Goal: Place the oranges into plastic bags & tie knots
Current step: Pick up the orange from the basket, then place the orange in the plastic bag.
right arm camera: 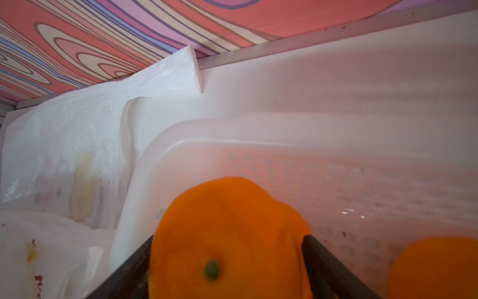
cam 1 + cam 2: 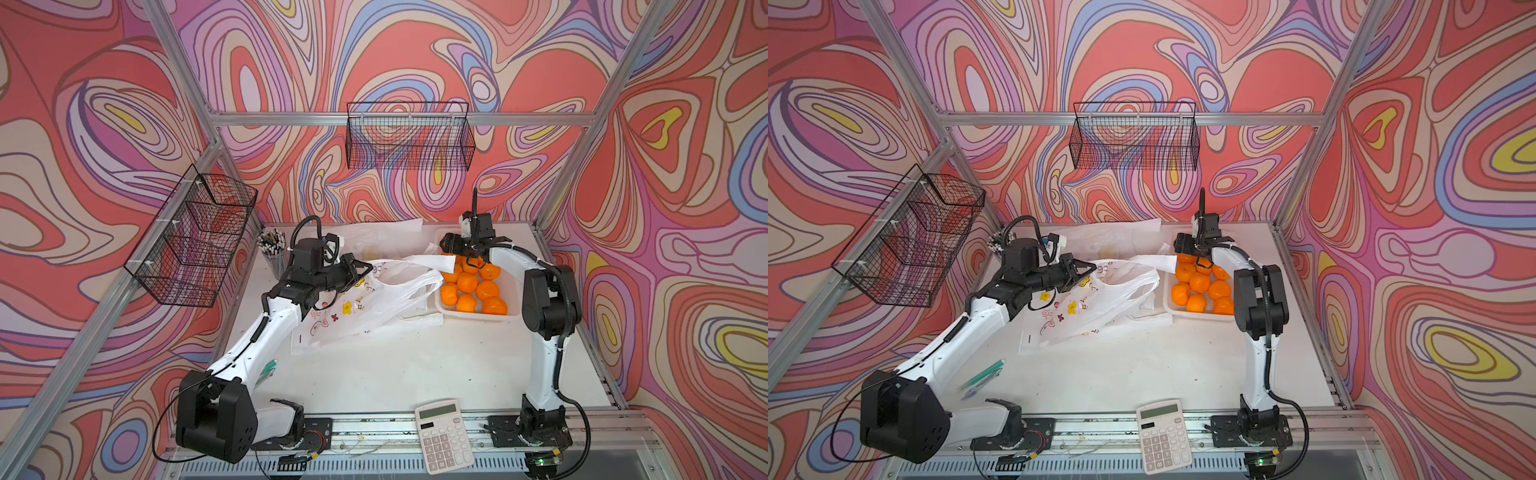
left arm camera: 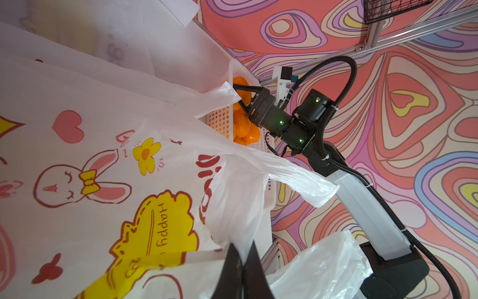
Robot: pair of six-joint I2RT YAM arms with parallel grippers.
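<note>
1. Nearest of all, well in front of the white basket (image 2: 473, 318) (image 2: 1196, 318), a calculator (image 2: 444, 436) (image 2: 1165, 435) lies at the front edge of the table (image 2: 395, 374).
2. In from there, the printed bag (image 2: 353, 307) (image 2: 1084, 307) (image 3: 103, 168) sprawls just beside the basket on its left side. Its bunnies and yellow flowers face up and its mouth is turned toward the basket.
3. The left gripper (image 2: 365, 266) (image 2: 1090, 266) (image 3: 243, 259) sits left of the basket with its jaws pressed tight together on the bag's rim, and that edge is up off the table. The left wrist view shows the film squeezed between the two black fingers (image 3: 232, 271).
4. One handle loop (image 2: 436, 262) (image 3: 222, 95) of that bag stretches across and drapes onto the basket's left rim near its far corner.
5. Inside the basket the oranges (image 2: 473, 291) (image 2: 1200, 286) (image 3: 243, 124) sit packed side by side, touching.
6. At the basket's far end the right gripper (image 2: 471, 259) (image 2: 1202, 262) (image 1: 229, 236) reaches down among them, jaws spread wide. A single orange (image 1: 227, 207), green stem dot up, fills the gap, with the fingers (image 1: 326, 261) against its skin on each side. Whether they are squeezing it I cannot tell.
7. Farther back, left of the basket's far end, more plastic bags (image 2: 374, 237) (image 2: 1108, 237) (image 1: 64, 155) lie flat on the table by the back wall, and well left of those stands a cup of pens (image 2: 272, 249).
</note>
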